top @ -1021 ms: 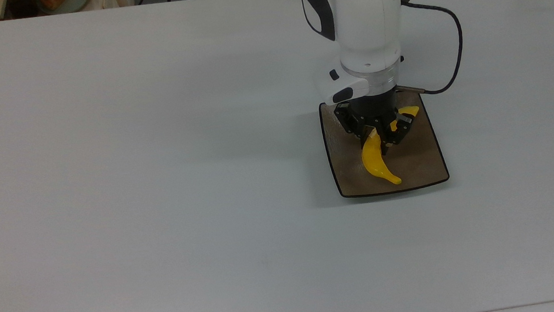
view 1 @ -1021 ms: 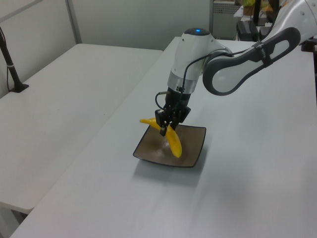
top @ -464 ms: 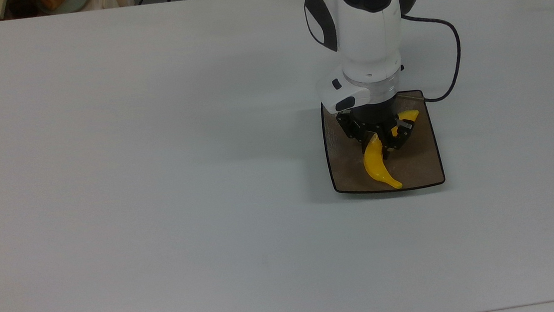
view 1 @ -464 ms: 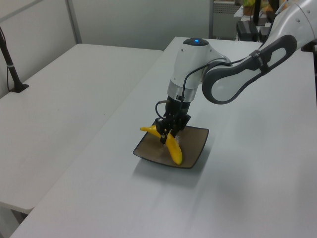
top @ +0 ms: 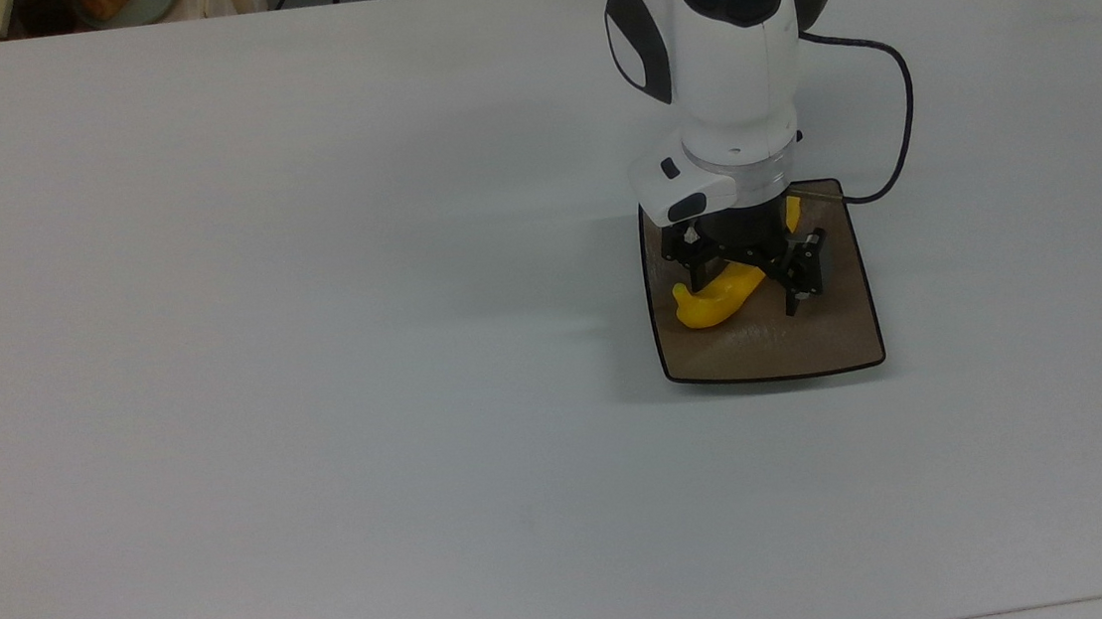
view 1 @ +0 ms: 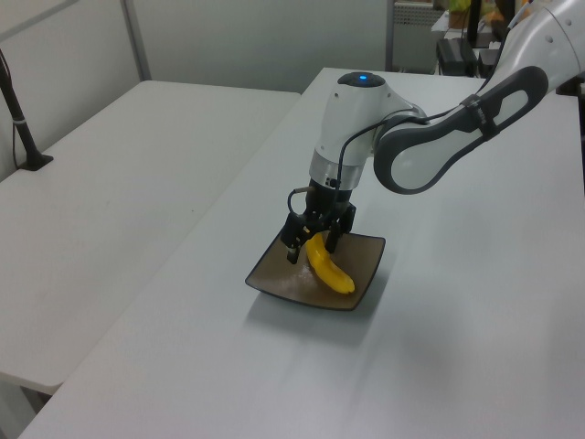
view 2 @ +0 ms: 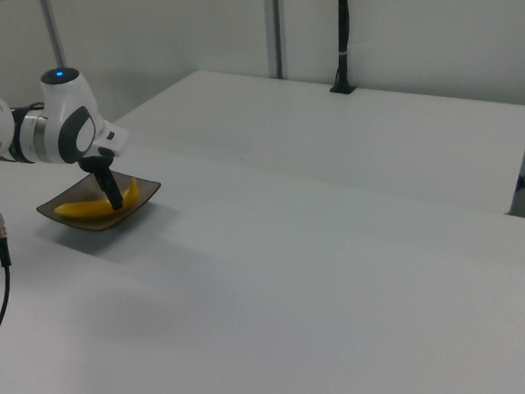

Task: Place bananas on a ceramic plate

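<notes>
1. The black two-finger gripper (top: 746,277) (view 1: 311,243) on the white robot arm (top: 720,75) points down over the square, glossy brown ceramic plate with a thin dark rim (top: 843,339) (view 1: 274,285) (view 2: 63,220).
2. Its fingers stand spread wide apart; in the top view one finger (top: 691,259) is by the plate's left side and the other (top: 801,283) is toward its right.
3. The bright yellow, smooth, curved banana (top: 715,300) (view 1: 329,268) (view 2: 86,208) lies flat on the plate, between the spread fingers and gripped by neither.
4. In the top view the banana's blunt end reaches toward the plate's left edge, while its other end runs up under the gripper body, with a small yellow tip showing at the upper right.
5. Whether a fingertip touches the banana's skin I cannot tell; in the left view the fingers sit just beside and above it.
6. The plate sits on the broad white table (top: 317,370) (view 1: 457,347) (view 2: 327,301), toward the top view's right.
7. A thin dark cable (top: 903,109) loops from the arm's wrist out over the table on the top view's right.
8. In the right view the gripper leans into the plate from the right view's left.
</notes>
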Controlling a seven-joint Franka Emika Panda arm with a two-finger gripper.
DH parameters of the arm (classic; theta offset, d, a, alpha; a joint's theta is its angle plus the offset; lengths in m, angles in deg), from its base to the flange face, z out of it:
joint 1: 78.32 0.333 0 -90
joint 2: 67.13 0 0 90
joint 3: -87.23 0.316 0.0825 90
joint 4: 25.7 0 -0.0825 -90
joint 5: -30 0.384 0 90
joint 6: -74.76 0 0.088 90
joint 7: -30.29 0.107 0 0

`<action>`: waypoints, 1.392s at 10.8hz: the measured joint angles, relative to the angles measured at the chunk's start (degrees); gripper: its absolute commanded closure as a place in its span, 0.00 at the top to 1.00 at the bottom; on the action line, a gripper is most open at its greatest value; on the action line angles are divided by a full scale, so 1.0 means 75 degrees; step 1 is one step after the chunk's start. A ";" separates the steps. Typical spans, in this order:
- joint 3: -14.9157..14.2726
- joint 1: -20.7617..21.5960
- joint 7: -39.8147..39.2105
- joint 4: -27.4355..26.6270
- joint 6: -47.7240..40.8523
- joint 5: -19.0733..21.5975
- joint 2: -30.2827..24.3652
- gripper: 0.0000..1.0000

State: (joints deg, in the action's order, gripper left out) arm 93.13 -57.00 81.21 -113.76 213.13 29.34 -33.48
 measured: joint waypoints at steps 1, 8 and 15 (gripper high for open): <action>0.0000 0.0000 0.0000 0.0000 0.0000 -0.0019 0.0001 1.00; -0.0015 -0.0351 -0.0001 0.0207 -0.1631 -0.0044 -0.1498 1.00; -0.0542 -0.1442 -0.2876 0.0173 -0.5763 -0.0156 -0.4219 1.00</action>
State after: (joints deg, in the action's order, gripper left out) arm 89.07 -67.81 59.64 -112.46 169.91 28.17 -65.12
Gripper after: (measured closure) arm 0.000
